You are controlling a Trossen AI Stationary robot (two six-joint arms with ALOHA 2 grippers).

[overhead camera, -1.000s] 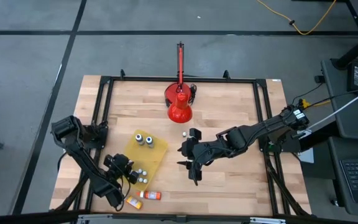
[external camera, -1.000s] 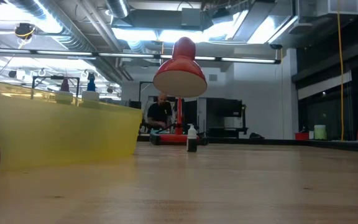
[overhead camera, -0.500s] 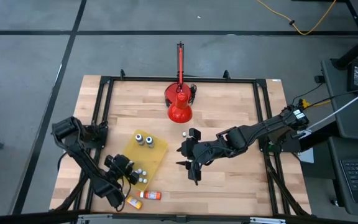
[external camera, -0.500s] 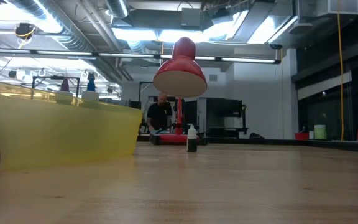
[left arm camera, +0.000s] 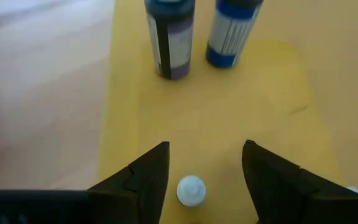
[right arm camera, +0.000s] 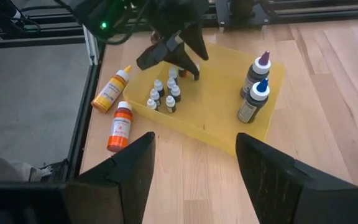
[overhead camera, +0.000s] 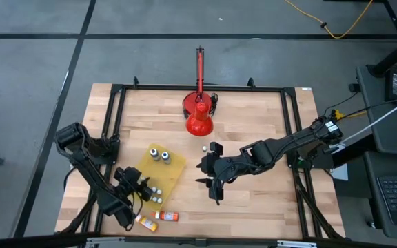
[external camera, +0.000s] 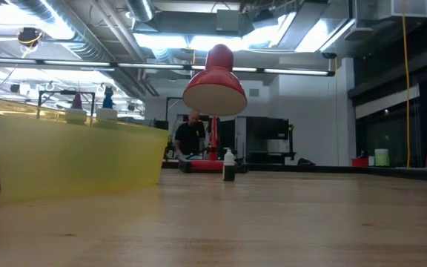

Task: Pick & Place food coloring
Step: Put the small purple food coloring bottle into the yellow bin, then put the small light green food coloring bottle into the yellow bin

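Several small white-capped food coloring bottles (right arm camera: 164,94) stand upright in the near end of a yellow tray (overhead camera: 172,173). My left gripper (left arm camera: 204,180) hovers open just above them, tilted down, its fingers either side of one white cap (left arm camera: 191,190) without touching it. Two larger dark bottles (left arm camera: 197,34) stand at the tray's far end. An orange-yellow bottle (right arm camera: 111,89) and a red-orange bottle (right arm camera: 122,126) lie on the table by the near edge. One small dark bottle (overhead camera: 203,148) stands alone at mid-table. My right gripper (overhead camera: 212,187) hangs open above mid-table.
A red cone-shaped lamp (overhead camera: 199,118) with an upright red rod stands at the far middle. A black frame (overhead camera: 113,110) runs around the wooden tabletop. Bare wood lies between the tray and the right arm. A person (external camera: 191,135) shows in the room beyond.
My left gripper has risen a little and drawn back slightly toward the table's left edge, away from the small bottles, which stay standing in the tray. My right arm has kept still.
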